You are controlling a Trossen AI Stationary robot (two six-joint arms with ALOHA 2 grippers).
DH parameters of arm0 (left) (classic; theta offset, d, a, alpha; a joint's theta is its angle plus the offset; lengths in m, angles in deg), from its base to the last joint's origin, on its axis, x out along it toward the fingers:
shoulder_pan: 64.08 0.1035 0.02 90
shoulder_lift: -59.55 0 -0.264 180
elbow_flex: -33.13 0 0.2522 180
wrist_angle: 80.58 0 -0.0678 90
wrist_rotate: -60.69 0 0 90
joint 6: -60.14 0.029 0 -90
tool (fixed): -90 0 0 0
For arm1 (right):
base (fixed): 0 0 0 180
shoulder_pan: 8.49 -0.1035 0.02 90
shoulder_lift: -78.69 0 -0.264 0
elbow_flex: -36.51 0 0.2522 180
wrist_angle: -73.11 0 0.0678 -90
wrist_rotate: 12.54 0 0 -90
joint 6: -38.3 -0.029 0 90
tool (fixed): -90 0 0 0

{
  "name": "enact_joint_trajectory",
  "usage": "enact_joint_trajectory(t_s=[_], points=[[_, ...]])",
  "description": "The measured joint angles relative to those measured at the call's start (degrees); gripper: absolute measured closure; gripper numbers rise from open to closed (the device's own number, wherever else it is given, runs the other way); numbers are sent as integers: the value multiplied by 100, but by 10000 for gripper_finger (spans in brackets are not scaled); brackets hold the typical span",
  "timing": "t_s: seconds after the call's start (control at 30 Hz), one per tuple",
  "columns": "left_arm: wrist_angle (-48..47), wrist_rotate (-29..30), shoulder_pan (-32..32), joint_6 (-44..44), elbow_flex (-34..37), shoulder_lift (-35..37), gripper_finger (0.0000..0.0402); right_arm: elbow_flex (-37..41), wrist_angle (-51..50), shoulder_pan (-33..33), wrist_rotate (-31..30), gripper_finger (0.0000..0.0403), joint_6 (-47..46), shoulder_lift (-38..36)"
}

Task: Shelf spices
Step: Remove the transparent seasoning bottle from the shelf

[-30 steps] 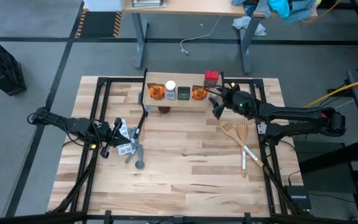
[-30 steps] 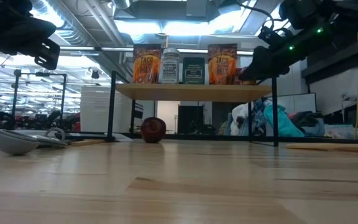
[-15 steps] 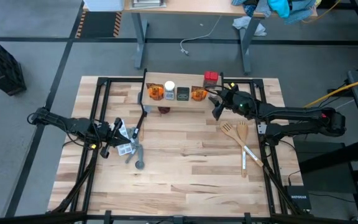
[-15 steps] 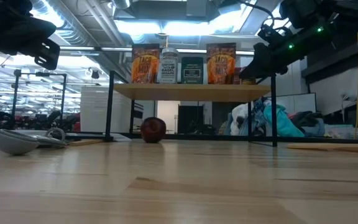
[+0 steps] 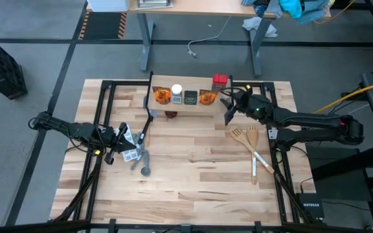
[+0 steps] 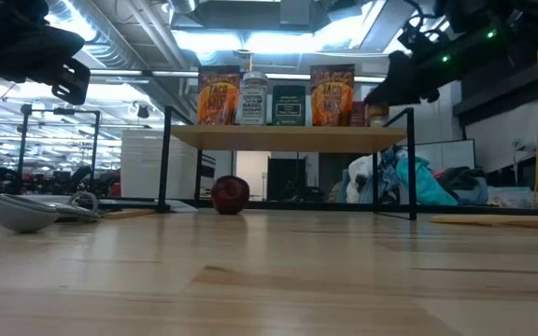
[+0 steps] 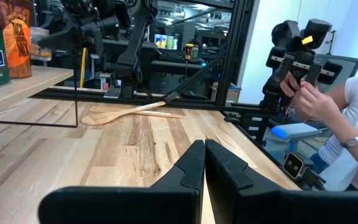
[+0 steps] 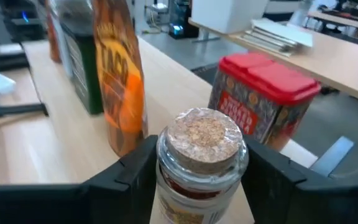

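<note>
Two fingers of the right gripper (image 8: 199, 177) sit either side of a small cork-topped jar (image 8: 202, 163), closed on its body just below the lid, at the shelf's (image 5: 203, 105) right end. Red-topped box (image 8: 263, 99) stands just behind jar on the shelf; orange packet (image 8: 118, 87) and dark tin (image 8: 82, 62) stand further along toward the shelf's left end, w/ a white-capped jar (image 5: 177, 92) and 2nd orange packet (image 5: 162, 96) beyond. One dark round thing (image 6: 231, 195) still lies on the table under the shelf

Jar looks like glass: stiff, smooth, prob slippery, light but breakable if dropped. Round body means it can twist in the jaws; best hold is mid-body, squarely across, not on the cork lid, which could pull off. Narrow base, so it may tip when set down close to the box

Left gripper (image 7: 201, 163) is closed, empty, high over the table well left of the shelf
</note>
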Motion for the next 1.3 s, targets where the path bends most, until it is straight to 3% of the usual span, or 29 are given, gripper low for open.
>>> enact_joint_trajectory(t_s=[0.17,0.3,0.57,0.77,1.03,1.3], points=[[0,-2,-2,0,2,-2,396,-3,33,-45,688,210,-341,-321],[0,0,-2,-1,2,0,396,-9,253,-611,810,210,-522,-435],[0,0,1,-1,2,-2,396,-20,1220,-2604,-264,210,-602,-179],[0,0,-2,-2,2,0,396,-20,2686,-3669,-839,210,-612,1138],[0,-2,0,0,1,-2,396,-185,5572,-3943,-814,210,-718,3795],[0,-2,1,0,0,-2,396,-1349,6001,-3810,-169,210,-695,5509]])
